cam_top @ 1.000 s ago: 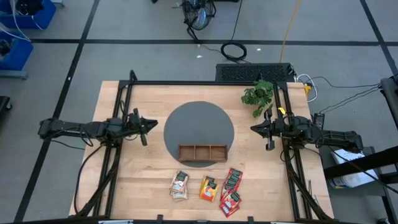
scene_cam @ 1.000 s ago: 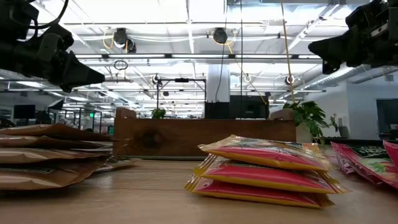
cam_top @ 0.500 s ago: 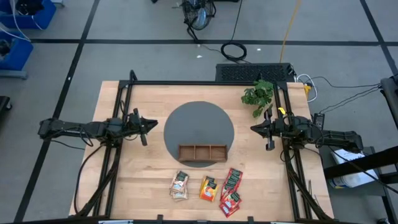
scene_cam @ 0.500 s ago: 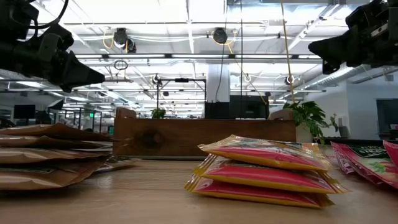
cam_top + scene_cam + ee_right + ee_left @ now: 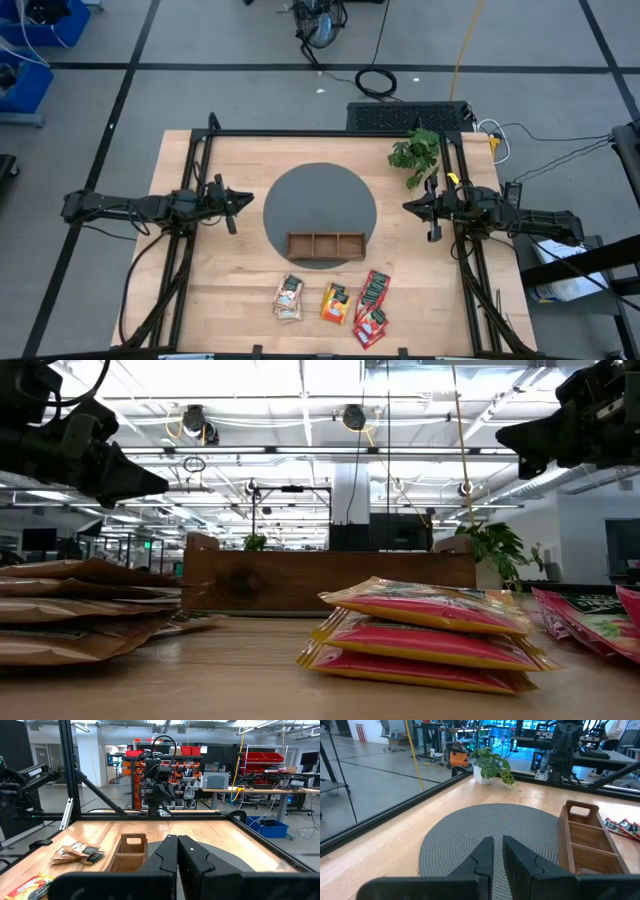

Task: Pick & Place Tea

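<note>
- Nearest the front edge of the surface [image 5: 200, 300], the tea packets lie in three piles: beige-brown packets [image 5: 289, 298], orange-yellow packets [image 5: 336, 303], red packets [image 5: 372, 307].
- Just behind them, the wooden tray [image 5: 325, 245] sits on the round grey mat [image 5: 319, 200].
- The left gripper [image 5: 243, 201] hovers beside the mat, jaws nearly closed, holding nothing.
- The right gripper [image 5: 409, 206] hovers opposite, jaws closed and empty.
- A potted plant [image 5: 415, 153] stands at the far side.

light: bright, even, from overhead | glare: ceiling blown out, low view; shadows soft
</note>
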